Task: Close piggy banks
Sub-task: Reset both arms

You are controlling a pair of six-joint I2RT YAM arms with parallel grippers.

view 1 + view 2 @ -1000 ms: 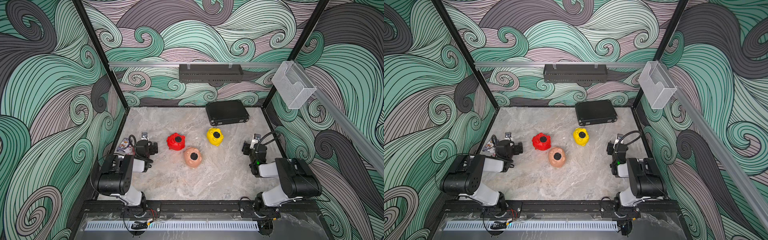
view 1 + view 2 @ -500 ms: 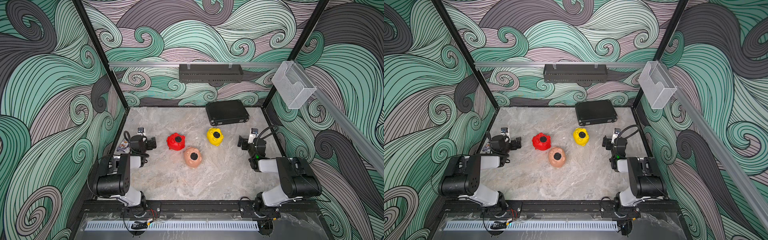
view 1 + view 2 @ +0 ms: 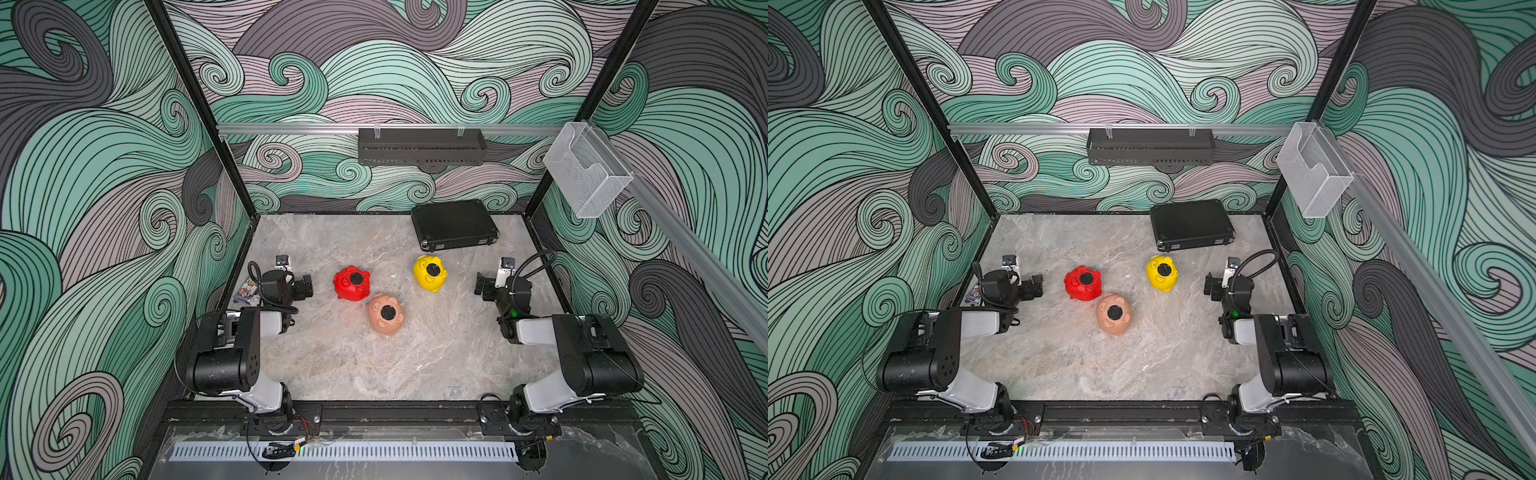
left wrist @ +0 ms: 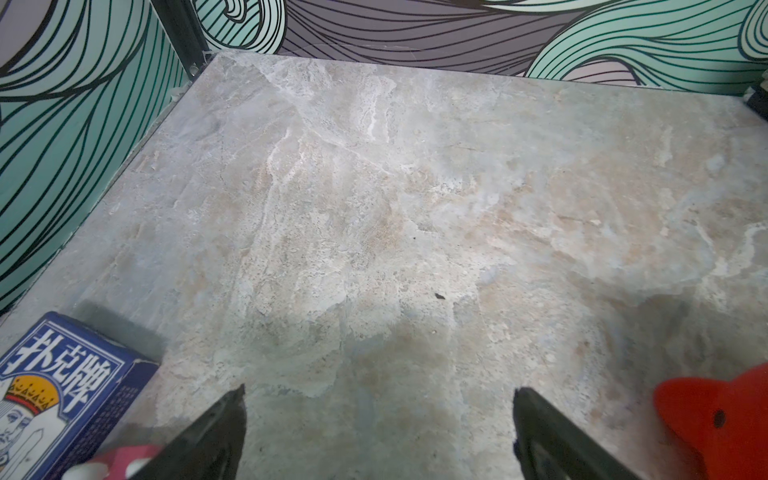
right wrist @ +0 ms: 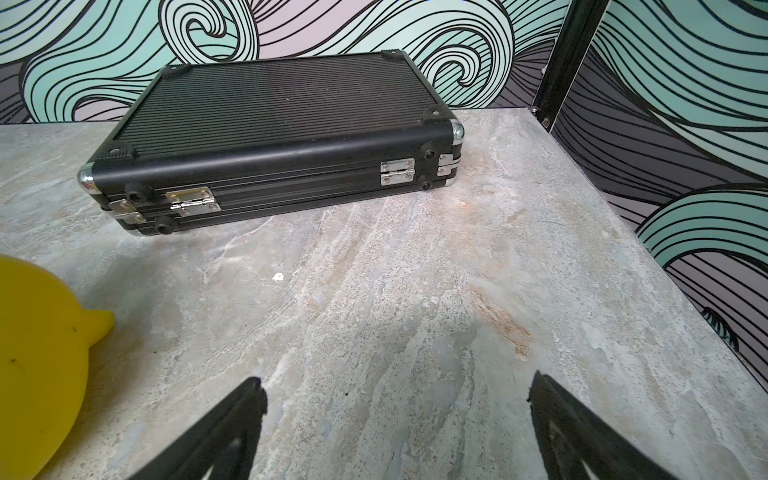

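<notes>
Jaws: left gripper (image 4: pixel 378 415) and right gripper (image 5: pixel 399 411) released, empty | Piggy banks: red (image 3: pixel 352 283), yellow (image 3: pixel 430 273), peach-pink (image 3: pixel 385 314) mid-table, belly-up, black plugs seated | You: verify each flush.

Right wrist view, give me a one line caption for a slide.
Open right gripper above bare marble table, black case ahead, yellow piggy bank at frame edge.

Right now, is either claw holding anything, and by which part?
Nothing is held. The left claw and the right claw both stand open over bare table, apart from the piggy banks.
</notes>
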